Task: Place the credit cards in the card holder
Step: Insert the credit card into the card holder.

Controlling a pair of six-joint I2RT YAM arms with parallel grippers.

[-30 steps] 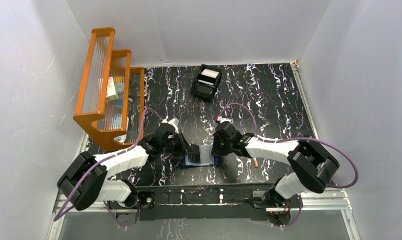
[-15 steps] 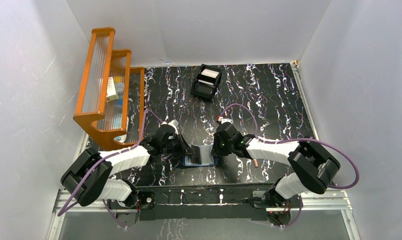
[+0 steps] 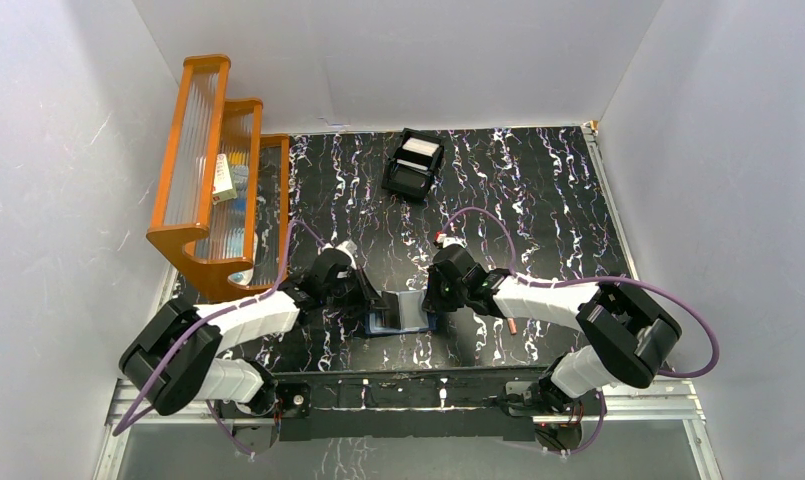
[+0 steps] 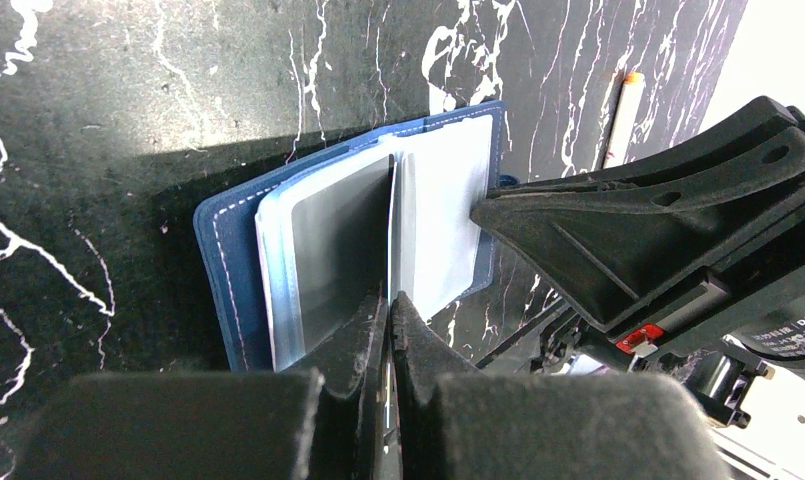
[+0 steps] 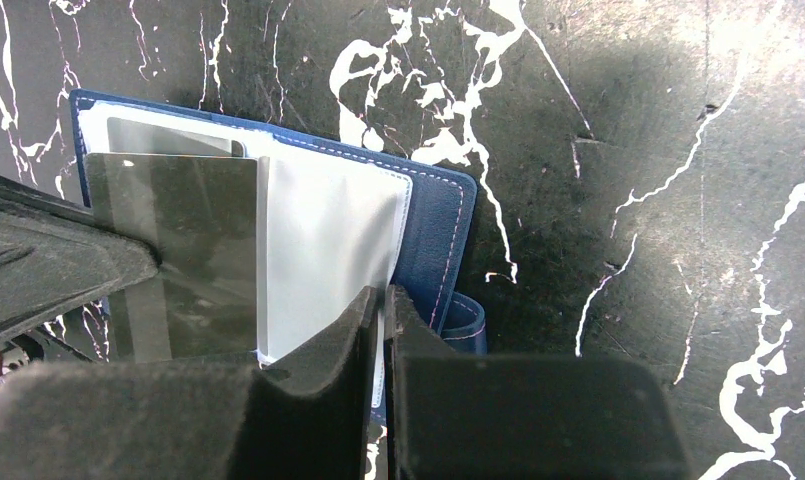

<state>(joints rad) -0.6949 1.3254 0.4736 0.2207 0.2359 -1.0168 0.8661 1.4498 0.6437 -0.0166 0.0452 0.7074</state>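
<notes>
At six o'clock, the card holder (image 3: 403,312) lies open, right gripper (image 5: 381,292) pinching its page. Left gripper (image 4: 389,298) pinches another page.

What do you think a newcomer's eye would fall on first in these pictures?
The open blue wallet at the table's near middle, with both arms closed in on it: the left tool holds one of its pages, and the right tool pinches its edge. Next come the orange rack at far left and the black box at the back.
</notes>
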